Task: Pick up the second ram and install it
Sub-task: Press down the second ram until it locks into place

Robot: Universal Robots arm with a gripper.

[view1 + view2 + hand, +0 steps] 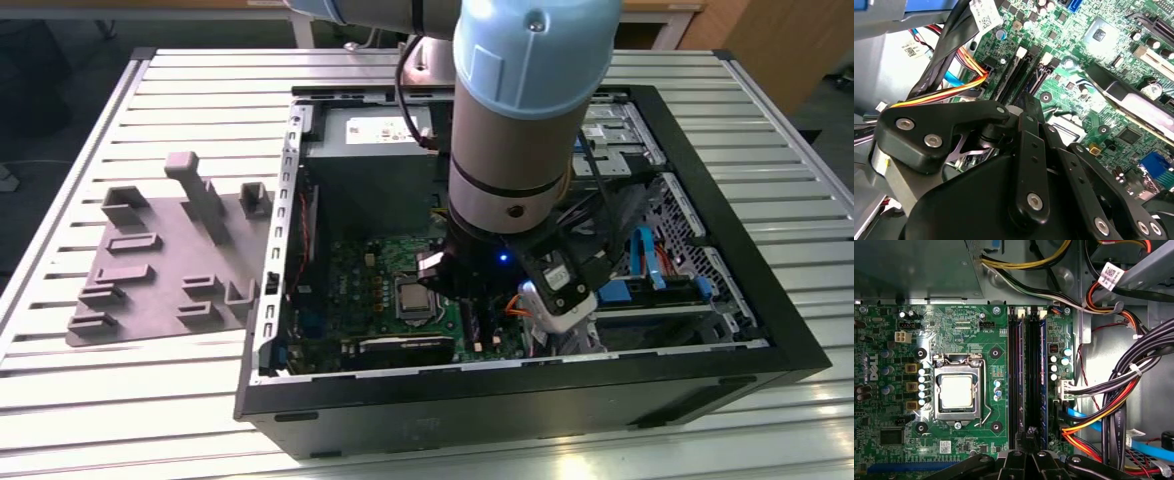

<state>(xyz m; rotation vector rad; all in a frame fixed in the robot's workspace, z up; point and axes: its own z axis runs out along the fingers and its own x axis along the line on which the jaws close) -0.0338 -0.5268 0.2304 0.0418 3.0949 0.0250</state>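
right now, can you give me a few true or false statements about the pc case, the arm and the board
1. The computer case lies open on a slatted metal table. True.
2. The processor socket is covered by a cooling fan. False: it is bare, its metal top showing inside the latch frame.
3. The arm reaches down into the case, with the gripper at the end of the long black memory slots in the first wrist view. True.
4. The grey moulded tray sits inside the case. False: it lies on the table outside, on the exterior view's left.
5. Orange and yellow wires run beside the motherboard. True.
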